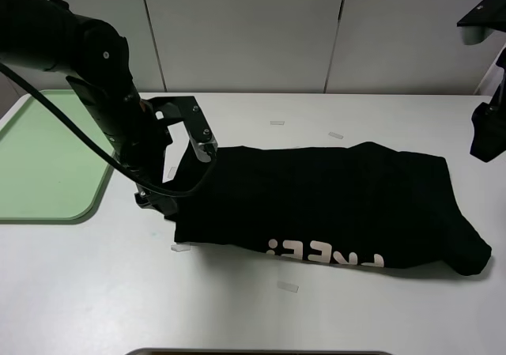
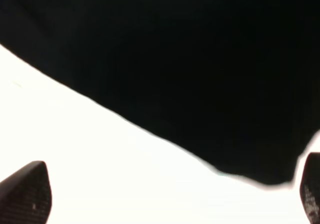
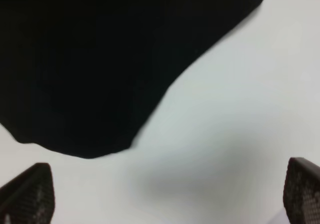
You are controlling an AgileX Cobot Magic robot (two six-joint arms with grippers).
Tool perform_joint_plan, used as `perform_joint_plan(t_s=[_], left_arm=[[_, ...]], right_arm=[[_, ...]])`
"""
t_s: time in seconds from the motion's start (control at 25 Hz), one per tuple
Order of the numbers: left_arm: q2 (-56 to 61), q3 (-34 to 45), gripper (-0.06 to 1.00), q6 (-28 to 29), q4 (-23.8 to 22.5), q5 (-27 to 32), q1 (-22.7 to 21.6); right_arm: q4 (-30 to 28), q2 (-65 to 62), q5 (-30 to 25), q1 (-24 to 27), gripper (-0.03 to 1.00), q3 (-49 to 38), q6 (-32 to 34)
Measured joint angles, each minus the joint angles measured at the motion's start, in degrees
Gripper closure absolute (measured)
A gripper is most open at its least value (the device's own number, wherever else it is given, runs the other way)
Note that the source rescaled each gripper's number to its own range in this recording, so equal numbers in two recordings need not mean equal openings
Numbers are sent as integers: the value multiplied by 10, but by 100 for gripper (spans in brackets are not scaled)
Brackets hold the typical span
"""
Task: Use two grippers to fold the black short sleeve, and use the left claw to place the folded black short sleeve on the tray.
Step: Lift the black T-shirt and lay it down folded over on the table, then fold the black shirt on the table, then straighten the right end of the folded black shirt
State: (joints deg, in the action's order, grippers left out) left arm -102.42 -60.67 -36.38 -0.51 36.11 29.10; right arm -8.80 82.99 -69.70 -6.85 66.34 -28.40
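Note:
The black short sleeve [image 1: 324,205] lies folded into a long strip across the white table, with its pale "FREE!" lettering [image 1: 326,254] upside down along the near edge. The left claw's arm [image 1: 118,110], with its silver bracket [image 1: 207,143], hangs over the shirt's left end. In the left wrist view the left gripper [image 2: 167,196] is open and empty, just short of the shirt's edge [image 2: 165,84]. The right arm [image 1: 489,130] stays raised past the shirt's right end. My right gripper [image 3: 165,194] is open, with the shirt [image 3: 90,59] ahead of it. The pale green tray [image 1: 43,161] sits at the far left.
Small clear tape marks [image 1: 287,287] dot the table around the shirt. Grey cabinet panels [image 1: 245,31] close off the back. A dark object [image 1: 261,353] shows at the table's front edge.

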Motion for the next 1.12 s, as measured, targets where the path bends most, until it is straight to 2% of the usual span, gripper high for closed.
perform_joint_plan(t_s=[0.36, 0.8, 1.12], left_arm=[[121, 0, -6, 82, 0, 36, 0], [303, 0, -6, 203, 0, 124, 0], [464, 44, -6, 265, -2, 137, 0]], right_arm=[[84, -35, 0, 0, -3, 0, 12], [102, -66, -1, 0, -3, 0, 113], [122, -90, -2, 0, -3, 0, 143]])
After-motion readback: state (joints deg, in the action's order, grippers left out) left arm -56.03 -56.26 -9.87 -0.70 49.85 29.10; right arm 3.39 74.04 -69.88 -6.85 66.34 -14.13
